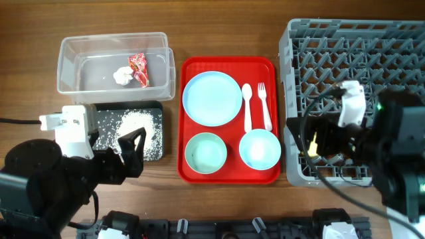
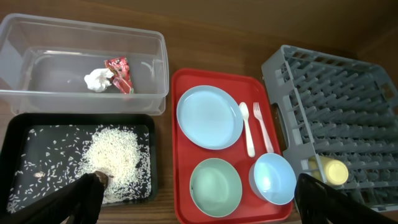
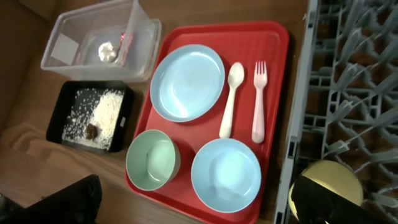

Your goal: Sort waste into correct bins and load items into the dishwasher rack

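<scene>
Two grippers: both have the fingers spread wide and hold nothing.
Left gripper (image 1: 131, 145): hovers above the near edge of the black tray (image 2: 18, 137).
Right gripper (image 1: 313, 142): is above the left part of the dishwasher rack (image 1: 398, 40).
Yellow cup (image 2: 329, 170): stands upside down inside the dishwasher rack, at the near left corner, just beside one finger of the right gripper; if they touch, I cannot tell.
Clear tub (image 1: 73, 50): stands behind the black tray and contains the red wrapper (image 1: 139, 68) and the white tissue (image 1: 121, 76), side by side.
Rice (image 2: 115, 152): is heaped in the black tray, with brown scraps (image 3: 93, 130) in it.
Red tray (image 1: 229, 65): lies between the bins and the dishwasher rack.
Far half of the red tray: plate (image 1: 212, 98), spoon (image 1: 247, 106), fork (image 1: 264, 106).
Near half: mint-green bowl (image 1: 206, 151) and light-blue bowl (image 1: 259, 149), both upright.
</scene>
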Motion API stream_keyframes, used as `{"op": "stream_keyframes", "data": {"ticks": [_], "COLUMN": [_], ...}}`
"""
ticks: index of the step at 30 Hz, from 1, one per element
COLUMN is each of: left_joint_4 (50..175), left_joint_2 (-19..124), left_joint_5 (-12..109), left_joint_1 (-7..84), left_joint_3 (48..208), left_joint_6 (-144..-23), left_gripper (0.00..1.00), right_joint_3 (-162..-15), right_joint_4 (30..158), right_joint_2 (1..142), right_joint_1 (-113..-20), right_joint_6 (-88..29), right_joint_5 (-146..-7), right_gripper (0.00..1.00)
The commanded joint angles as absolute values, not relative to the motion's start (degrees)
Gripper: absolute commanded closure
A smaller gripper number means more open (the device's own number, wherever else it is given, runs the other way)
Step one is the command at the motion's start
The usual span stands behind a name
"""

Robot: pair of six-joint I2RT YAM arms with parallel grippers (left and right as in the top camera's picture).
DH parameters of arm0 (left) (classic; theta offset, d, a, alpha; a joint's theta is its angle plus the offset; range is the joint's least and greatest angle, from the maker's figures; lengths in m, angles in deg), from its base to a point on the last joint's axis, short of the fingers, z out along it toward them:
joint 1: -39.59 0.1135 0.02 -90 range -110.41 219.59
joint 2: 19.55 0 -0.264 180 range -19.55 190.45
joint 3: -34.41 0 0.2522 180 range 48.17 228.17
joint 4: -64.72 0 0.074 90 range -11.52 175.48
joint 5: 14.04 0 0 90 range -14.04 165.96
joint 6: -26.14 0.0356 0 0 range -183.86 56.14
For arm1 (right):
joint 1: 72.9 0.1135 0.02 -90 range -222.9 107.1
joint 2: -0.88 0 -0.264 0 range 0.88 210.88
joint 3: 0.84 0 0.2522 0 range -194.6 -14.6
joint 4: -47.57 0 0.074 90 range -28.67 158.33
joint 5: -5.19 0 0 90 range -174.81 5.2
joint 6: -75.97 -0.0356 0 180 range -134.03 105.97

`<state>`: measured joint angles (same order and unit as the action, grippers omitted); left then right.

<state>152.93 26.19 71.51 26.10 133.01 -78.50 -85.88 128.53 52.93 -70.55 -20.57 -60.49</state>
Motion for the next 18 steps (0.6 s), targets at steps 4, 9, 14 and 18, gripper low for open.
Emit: {"op": "stream_keyframes", "data": {"ticks": [4, 9, 14, 18], "left_joint_4": [152.91, 152.91, 152.89, 147.21], "left_joint_2": [26.03, 26.03, 25.90, 23.10], "left_joint_5": [70.83, 70.83, 70.83, 74.74], "left_joint_1": [25.83, 25.83, 26.40, 29.66], "left_joint_3": [133.57, 133.57, 133.27, 128.98], "left_joint_6": [-77.97, -77.97, -77.95, -77.08], "left_gripper": [0.00, 0.00, 0.00, 0.00], "right_joint_3": [-85.73, -85.73, -85.73, -85.73], "right_joint_4": [128.21, 128.21, 128.21, 128.18], "right_joint_2": [54.37, 56.86, 61.08, 65.04], "right_joint_1": [-70.61, -70.61, -70.61, -70.61], "right_joint_6": [-20.20, -20.20, -20.20, -20.20], "right_joint_5": [-62.35, -62.33, -62.35, -62.35], "right_gripper": [0.00, 0.00, 0.00, 0.00]}}
